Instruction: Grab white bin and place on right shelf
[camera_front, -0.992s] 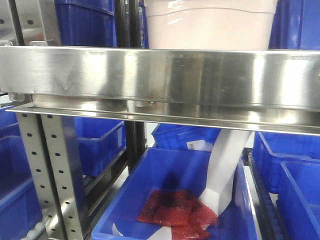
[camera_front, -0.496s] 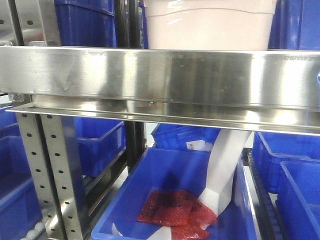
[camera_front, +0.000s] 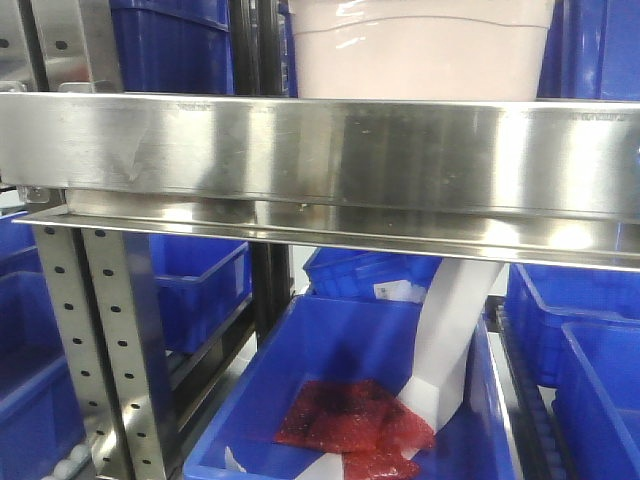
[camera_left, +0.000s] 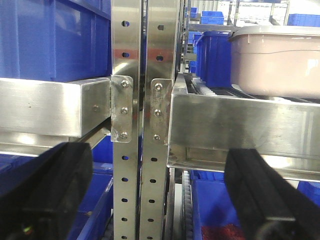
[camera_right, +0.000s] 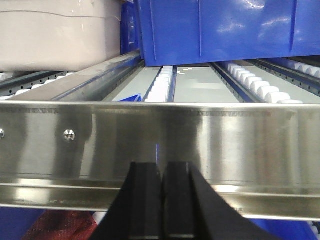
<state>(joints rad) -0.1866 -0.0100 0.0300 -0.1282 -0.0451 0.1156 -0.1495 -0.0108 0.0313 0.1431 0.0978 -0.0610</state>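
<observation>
Glossy pinkish white bin (camera_front: 420, 50) seated on brushed-steel right shelf (camera_front: 320, 150), left gripper (camera_left: 150, 195) spread wide, right gripper (camera_right: 162, 200) pressed closed, empty.

My front camera faces the right shelf (camera_front: 320, 160) rail closely, level. My left wrist camera views the perforated uprights (camera_left: 145, 120); my right wrist camera shares that rail.

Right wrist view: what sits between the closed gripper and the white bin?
In the right wrist view, the shelf's shiny front rail stands between the right gripper and the white bin, with roller tracks behind the rail.
</observation>
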